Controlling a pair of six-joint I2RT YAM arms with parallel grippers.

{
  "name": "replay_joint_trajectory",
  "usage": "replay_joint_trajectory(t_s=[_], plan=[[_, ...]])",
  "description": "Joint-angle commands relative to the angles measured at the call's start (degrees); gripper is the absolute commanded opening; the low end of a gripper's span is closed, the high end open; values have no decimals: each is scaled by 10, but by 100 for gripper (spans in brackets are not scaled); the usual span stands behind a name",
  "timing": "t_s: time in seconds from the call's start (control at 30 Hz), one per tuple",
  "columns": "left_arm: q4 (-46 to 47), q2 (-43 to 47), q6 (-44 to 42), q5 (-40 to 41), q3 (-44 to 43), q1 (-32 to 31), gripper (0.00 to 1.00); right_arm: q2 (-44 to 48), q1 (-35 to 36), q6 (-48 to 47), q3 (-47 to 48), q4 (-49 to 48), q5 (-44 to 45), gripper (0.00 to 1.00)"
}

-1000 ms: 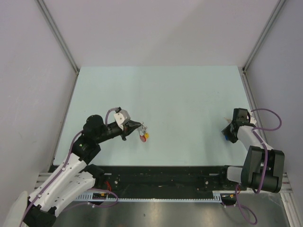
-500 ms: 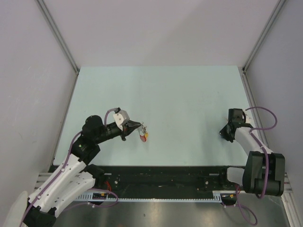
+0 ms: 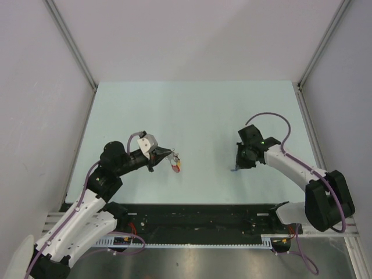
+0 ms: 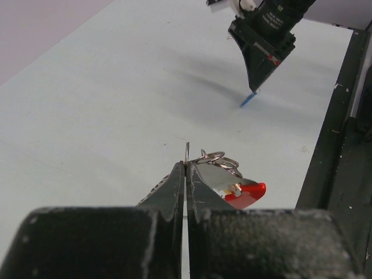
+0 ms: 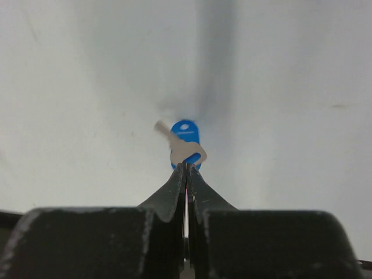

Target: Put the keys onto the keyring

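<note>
Since the earlier frame, your right pincer (image 5: 186, 168) has travelled inward from the right edge of the surface (image 3: 203, 116), clamped shut on the blue-headed key (image 5: 186, 139). Left pincer (image 4: 185, 167) grips the keyring (image 4: 226, 179) left of centre; threading remains.
</note>
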State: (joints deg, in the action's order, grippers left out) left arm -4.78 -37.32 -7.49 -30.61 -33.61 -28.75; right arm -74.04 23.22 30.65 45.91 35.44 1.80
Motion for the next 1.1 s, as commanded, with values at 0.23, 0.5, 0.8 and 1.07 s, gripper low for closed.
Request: replay_joint_trajectory(t_s=[0.23, 0.5, 0.8, 1.07], plan=[[7, 4, 0, 6, -23, 14, 0, -205, 150, -171, 147, 82, -65, 0], [-5, -2, -5, 22, -29, 16, 0, -312, 175, -240, 246, 83, -30, 2], [-10, -6, -8, 25, -32, 17, 0, -338, 182, -263, 263, 80, 1, 14], [-14, -10, -6, 27, -34, 18, 0, -258, 202, -226, 262, 60, 30, 38]])
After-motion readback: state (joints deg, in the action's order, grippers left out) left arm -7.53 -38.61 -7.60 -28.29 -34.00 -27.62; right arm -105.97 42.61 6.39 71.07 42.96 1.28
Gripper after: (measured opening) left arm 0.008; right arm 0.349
